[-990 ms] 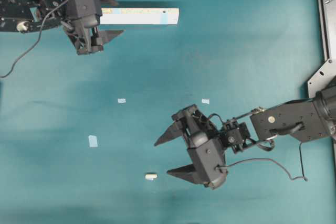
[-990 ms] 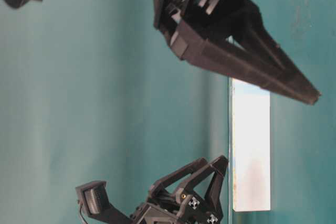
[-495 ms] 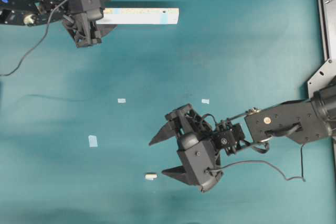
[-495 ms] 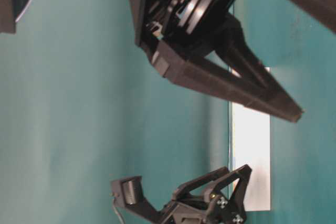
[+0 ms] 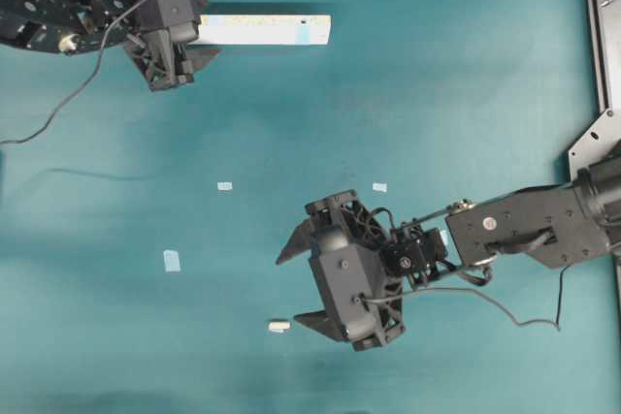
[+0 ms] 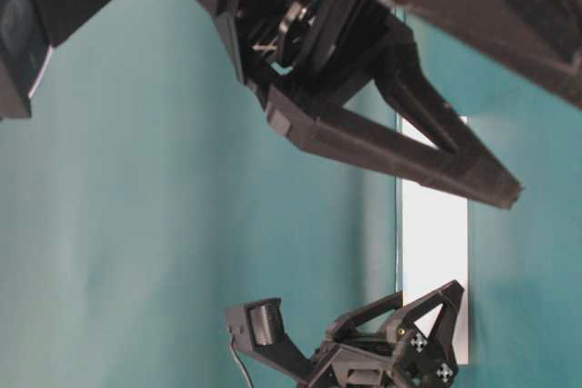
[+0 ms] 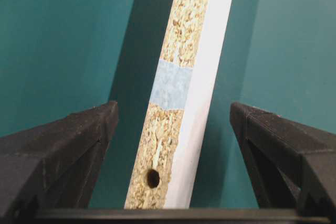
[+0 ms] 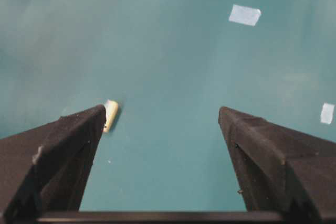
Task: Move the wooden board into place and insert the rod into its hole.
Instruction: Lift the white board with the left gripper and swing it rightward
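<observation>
Two grabs pending, nothing held yet.
left gripper: jaws wide, straddling wooden board, upper left overhead; you close next.
right gripper: spread open; rod by left finger, so re-center.

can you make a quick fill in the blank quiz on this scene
1. The left gripper straddles the wooden board with jaws ____.
2. The rod lies on the ____ tabletop.
3. The patch on the board is light ____.
4. The right gripper holds ____.

Missing words: open; teal; blue; nothing
</observation>
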Available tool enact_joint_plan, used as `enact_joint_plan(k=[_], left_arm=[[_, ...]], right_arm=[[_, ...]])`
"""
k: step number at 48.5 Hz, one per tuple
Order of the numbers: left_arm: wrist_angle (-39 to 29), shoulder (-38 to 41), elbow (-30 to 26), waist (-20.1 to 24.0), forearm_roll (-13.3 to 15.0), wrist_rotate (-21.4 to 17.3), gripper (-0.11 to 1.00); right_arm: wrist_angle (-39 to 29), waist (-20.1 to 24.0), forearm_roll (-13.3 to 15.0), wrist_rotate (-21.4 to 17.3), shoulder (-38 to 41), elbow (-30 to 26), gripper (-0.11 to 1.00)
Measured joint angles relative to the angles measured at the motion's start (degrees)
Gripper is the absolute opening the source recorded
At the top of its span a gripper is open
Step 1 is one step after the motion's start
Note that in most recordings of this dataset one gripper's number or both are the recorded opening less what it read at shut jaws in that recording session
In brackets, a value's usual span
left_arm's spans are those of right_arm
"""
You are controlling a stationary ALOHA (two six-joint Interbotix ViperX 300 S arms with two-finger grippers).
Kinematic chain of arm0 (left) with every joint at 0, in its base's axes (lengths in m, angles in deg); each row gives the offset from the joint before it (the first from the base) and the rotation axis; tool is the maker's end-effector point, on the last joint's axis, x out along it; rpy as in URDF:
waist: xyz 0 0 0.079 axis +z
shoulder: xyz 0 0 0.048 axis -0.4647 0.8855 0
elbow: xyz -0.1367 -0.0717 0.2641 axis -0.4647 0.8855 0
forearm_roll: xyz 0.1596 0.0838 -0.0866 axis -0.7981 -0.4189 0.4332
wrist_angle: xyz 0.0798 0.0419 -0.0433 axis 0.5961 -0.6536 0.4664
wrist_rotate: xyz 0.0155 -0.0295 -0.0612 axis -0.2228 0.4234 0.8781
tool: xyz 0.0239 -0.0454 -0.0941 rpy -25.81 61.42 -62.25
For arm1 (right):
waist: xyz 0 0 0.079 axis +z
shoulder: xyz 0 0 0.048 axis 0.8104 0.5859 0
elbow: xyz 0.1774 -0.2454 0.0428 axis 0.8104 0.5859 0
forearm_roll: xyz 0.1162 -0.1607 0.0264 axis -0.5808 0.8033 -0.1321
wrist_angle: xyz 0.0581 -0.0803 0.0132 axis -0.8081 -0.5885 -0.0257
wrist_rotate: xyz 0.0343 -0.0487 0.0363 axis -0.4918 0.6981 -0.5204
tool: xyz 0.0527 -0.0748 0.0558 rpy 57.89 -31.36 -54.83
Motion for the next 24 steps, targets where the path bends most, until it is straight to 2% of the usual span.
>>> enact_joint_plan(k=[6,17,21,24], left_arm=[[1.3,0.8,-0.2,0.1,0.0,0.0,0.91],[2.2,3.2,-1.0,0.2,0.0,0.0,0.89],[2.3,3.6,-1.4,0.2,0.0,-0.1,0.80],[2.3,3.8,-1.8,0.2,-0.1,0.0,0.65]], right_arm=[[-0.2,0.0,-0.1,-2.0,0.4,-0.4,0.95],[-0.3,0.0,0.0,-2.3,0.8,-0.6,0.95],[-0.3,0.0,0.0,-2.3,0.8,-0.6,0.95],[-0.3,0.0,0.0,-2.2,0.8,-0.6,0.95]])
